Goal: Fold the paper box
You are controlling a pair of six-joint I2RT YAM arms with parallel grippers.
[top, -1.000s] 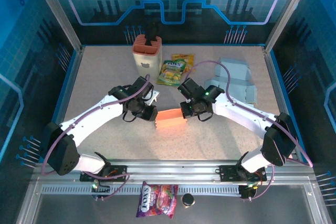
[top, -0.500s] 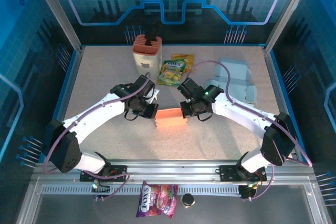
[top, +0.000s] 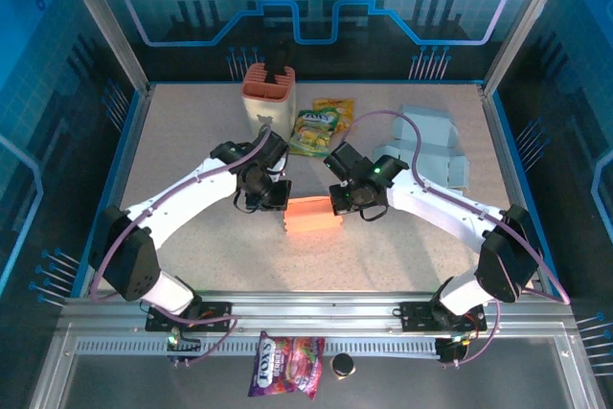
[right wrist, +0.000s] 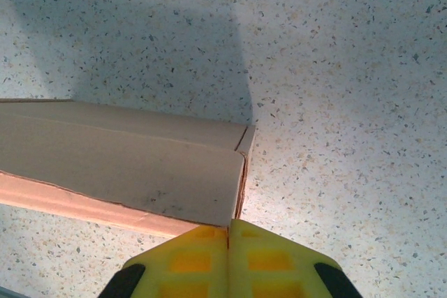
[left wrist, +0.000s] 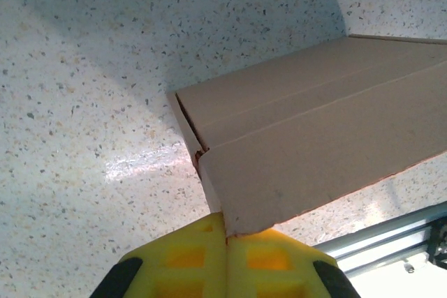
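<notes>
Now the left gripper (left wrist: 225, 232) has closed in and clamped the end edge of the paper box (left wrist: 314, 123) just ahead of its fingertips, while the right gripper (right wrist: 229, 227) pinches the opposite end, so both arms can likely press the fold.

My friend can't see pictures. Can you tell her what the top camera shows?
An orange box sits on the table, pinched at each end by the left gripper and right gripper, both shut. Behind lie candy bags, a pink container and blue cardboard.
</notes>
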